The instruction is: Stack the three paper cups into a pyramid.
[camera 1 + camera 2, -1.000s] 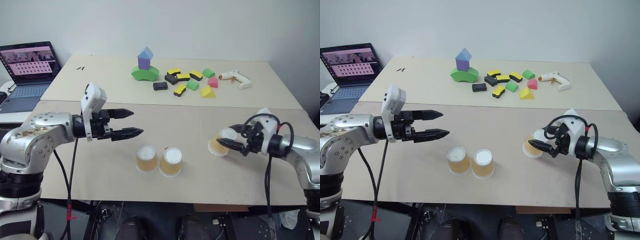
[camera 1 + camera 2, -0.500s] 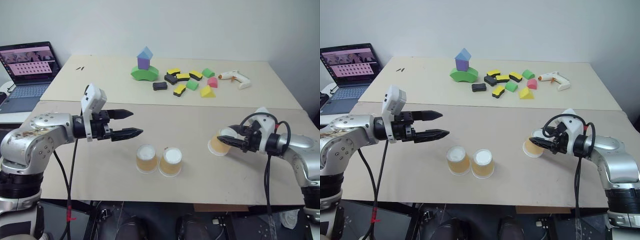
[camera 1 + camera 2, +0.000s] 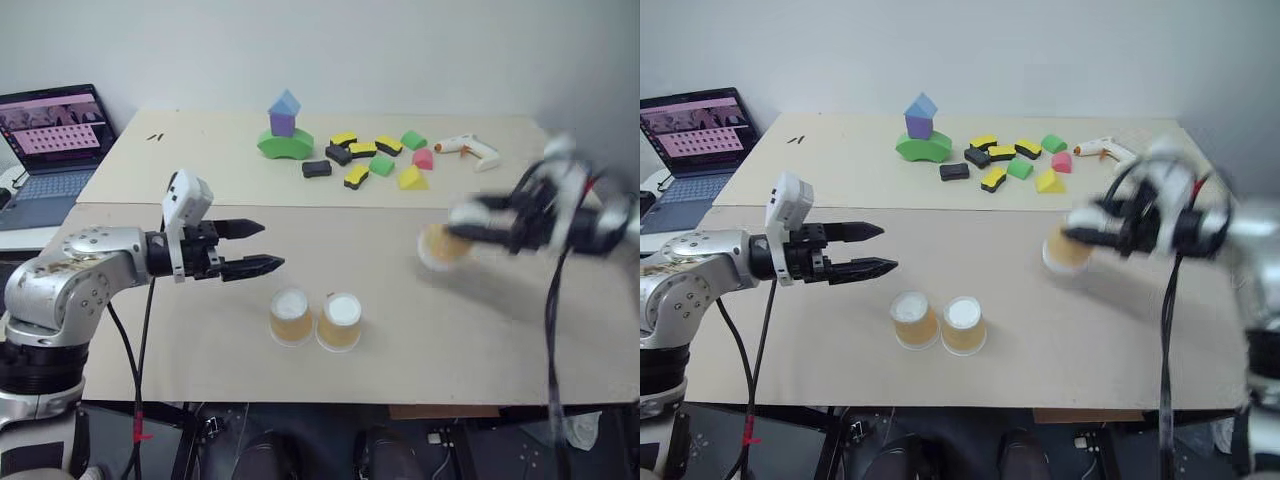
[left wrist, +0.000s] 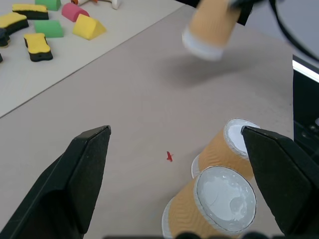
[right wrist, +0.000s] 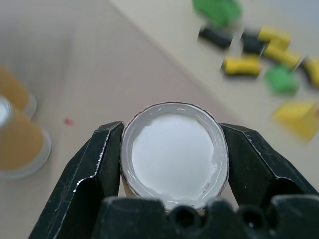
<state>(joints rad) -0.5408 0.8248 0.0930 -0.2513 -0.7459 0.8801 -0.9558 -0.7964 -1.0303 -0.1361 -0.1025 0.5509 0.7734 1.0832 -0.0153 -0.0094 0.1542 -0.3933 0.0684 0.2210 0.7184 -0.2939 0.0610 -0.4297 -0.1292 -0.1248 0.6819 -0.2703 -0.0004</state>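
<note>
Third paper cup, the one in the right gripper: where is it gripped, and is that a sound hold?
The right gripper clamps the third paper cup across its narrow base end, one finger each side, cup tilted off the table. Probably sound: the round tapered wall suits a side pinch.

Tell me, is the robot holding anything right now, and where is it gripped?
Yes. The right tool grips one paper cup near its white base, lifted off the table. The left tool is open, holding nothing.
</note>
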